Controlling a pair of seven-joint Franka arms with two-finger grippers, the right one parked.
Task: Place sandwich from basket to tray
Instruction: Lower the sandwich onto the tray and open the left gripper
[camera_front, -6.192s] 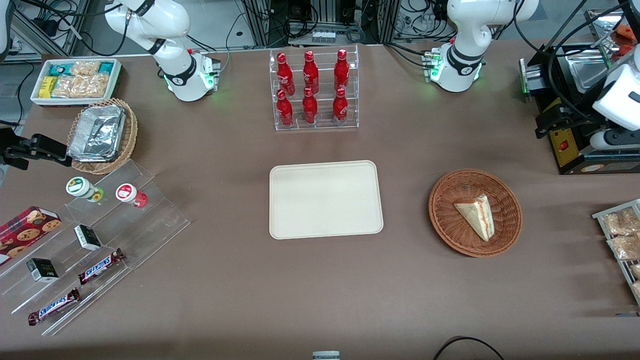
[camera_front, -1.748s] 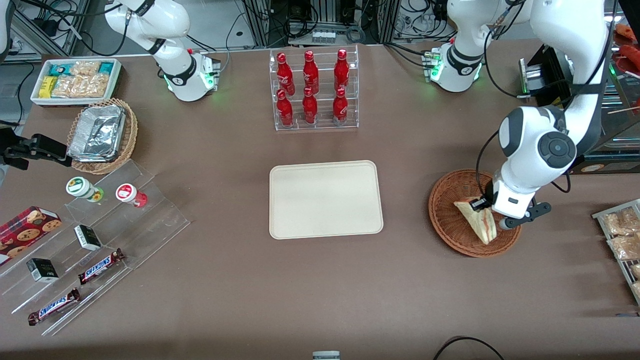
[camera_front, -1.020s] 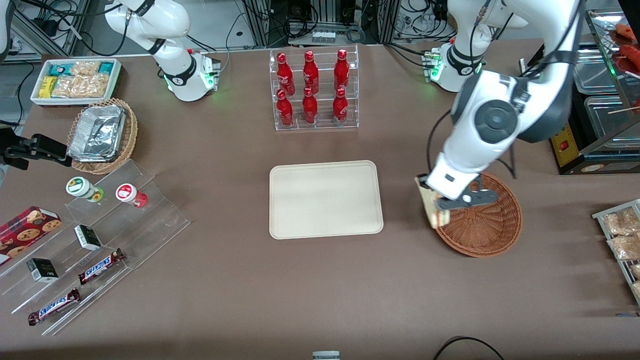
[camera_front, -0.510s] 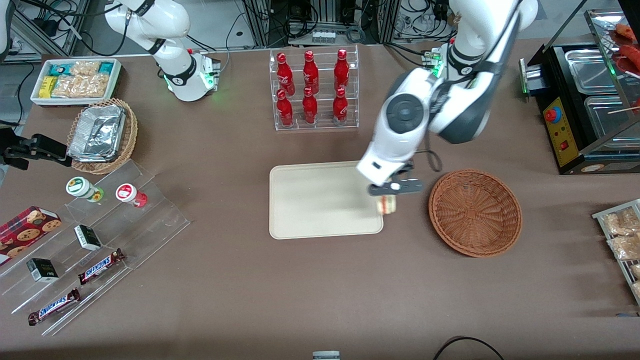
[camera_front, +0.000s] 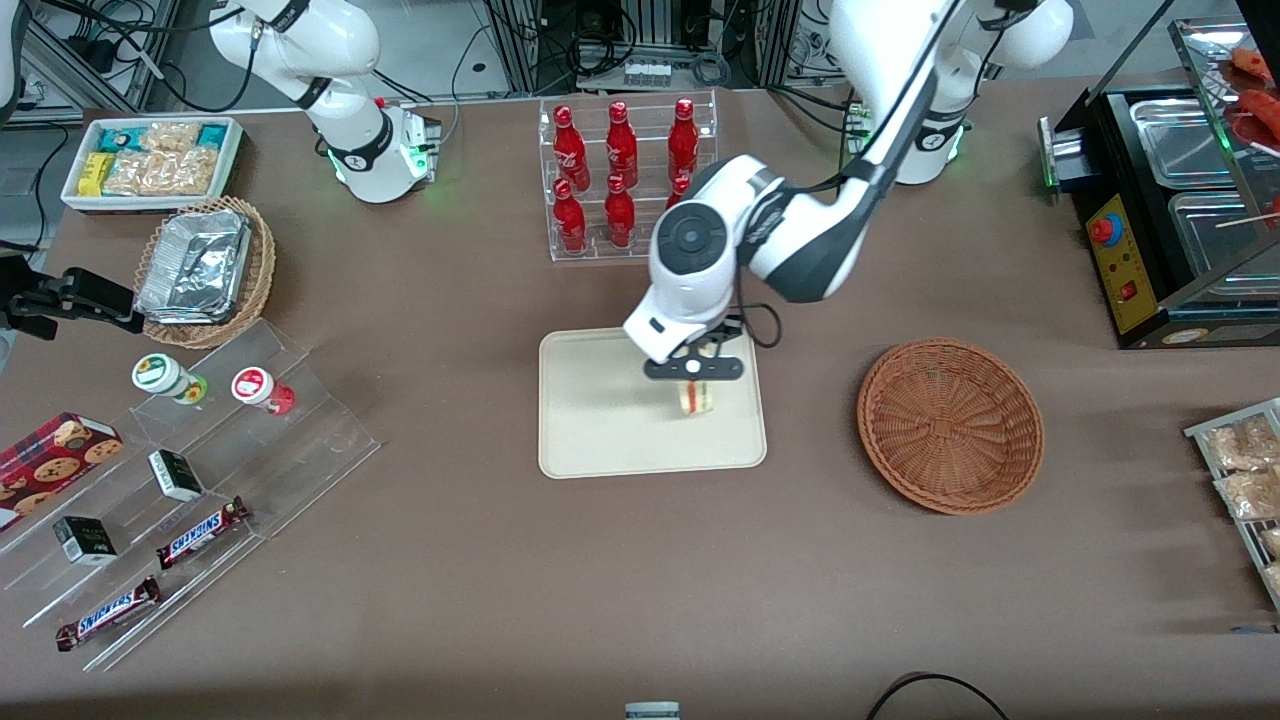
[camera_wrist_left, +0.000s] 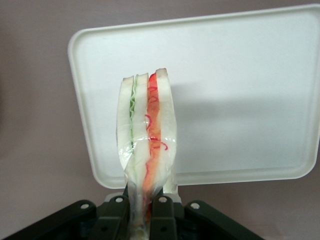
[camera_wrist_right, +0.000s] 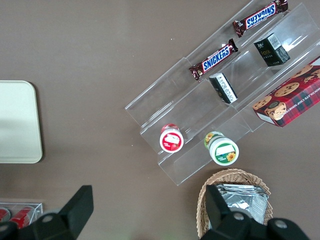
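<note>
**Sandwich held over the tray**

I had the left gripper (camera_front: 695, 378) clamped on the sandwich (camera_front: 696, 397), its fingers (camera_wrist_left: 161, 216) pinching the bread, hanging above the tray (camera_front: 600, 440). The wicker basket (camera_front: 950, 425) sat empty beside it.

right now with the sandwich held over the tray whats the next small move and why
Probably lower: the gripper is shut on the sandwich, which hangs above the tray, apparently not touching it. The basket is already empty.
</note>
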